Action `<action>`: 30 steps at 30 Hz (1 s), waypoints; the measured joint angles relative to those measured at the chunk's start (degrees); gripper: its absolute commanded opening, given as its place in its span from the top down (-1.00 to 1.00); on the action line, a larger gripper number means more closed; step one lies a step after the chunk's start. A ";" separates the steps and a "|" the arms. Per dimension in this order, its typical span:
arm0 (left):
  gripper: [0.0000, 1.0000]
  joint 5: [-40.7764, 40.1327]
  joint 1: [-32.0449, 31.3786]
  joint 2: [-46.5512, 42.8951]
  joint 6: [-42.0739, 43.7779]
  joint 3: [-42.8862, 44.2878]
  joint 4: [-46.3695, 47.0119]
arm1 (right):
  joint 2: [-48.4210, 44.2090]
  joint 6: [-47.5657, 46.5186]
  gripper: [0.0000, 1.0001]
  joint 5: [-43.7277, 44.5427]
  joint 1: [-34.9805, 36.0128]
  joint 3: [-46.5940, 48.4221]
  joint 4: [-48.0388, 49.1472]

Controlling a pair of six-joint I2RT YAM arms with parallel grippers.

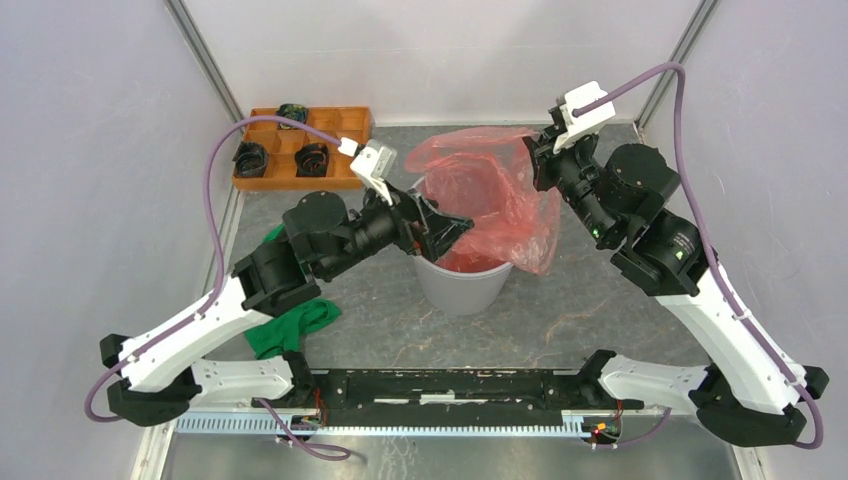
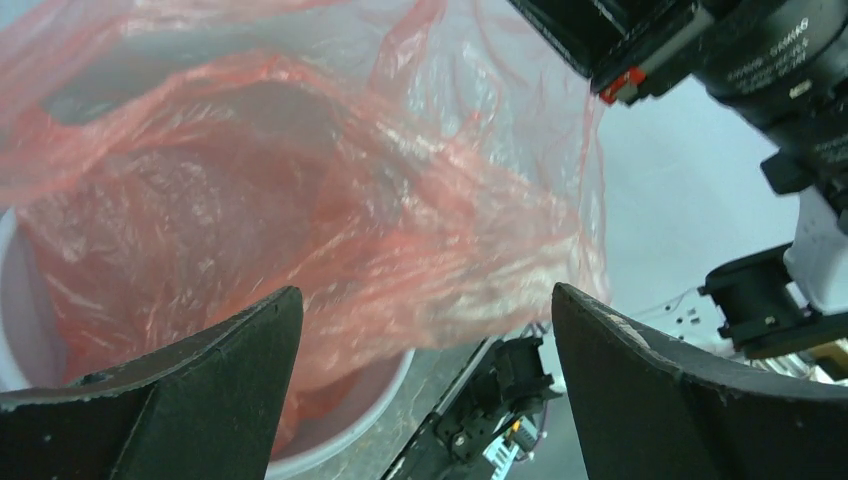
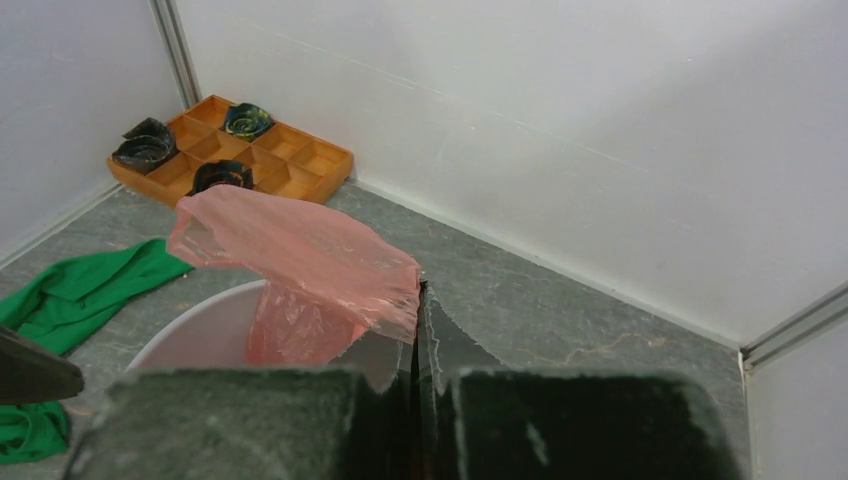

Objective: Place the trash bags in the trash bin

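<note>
The trash bag [image 1: 500, 195] is a thin red-orange sheet, partly stuffed into the trash bin [image 1: 465, 285] and partly spilling over its far right rim. My left gripper [image 1: 450, 228] hovers open over the bin's left side. In the left wrist view its black fingers [image 2: 200, 390] stand wide apart before the bag [image 2: 300, 200], gripping nothing, with the bin's rim [image 2: 340, 440] below. My right gripper [image 1: 532, 168] is shut on the bag's upper edge behind the bin. The right wrist view shows the film [image 3: 300, 250] pinched at the jaw tips [image 3: 420, 300] above the rim [image 3: 190, 320].
A brown wooden tray [image 1: 300, 150] with small black rolls sits at the back left. A green cloth [image 1: 295, 325] lies on the table left of the bin, under my left arm. White walls and metal posts close in the table on three sides.
</note>
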 measured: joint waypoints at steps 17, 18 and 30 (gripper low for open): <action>-0.57 -1.77 0.39 19.69 -19.87 13.20 0.50 | -2.25 1.97 0.99 -2.10 0.00 -4.39 5.18; -0.55 -2.60 0.46 19.93 -20.79 13.20 0.04 | -2.73 1.97 0.99 -2.12 0.00 -4.81 5.57; -0.17 -1.53 4.13 24.87 -24.11 17.27 -1.27 | -4.96 1.95 0.98 -3.15 0.00 -6.47 8.11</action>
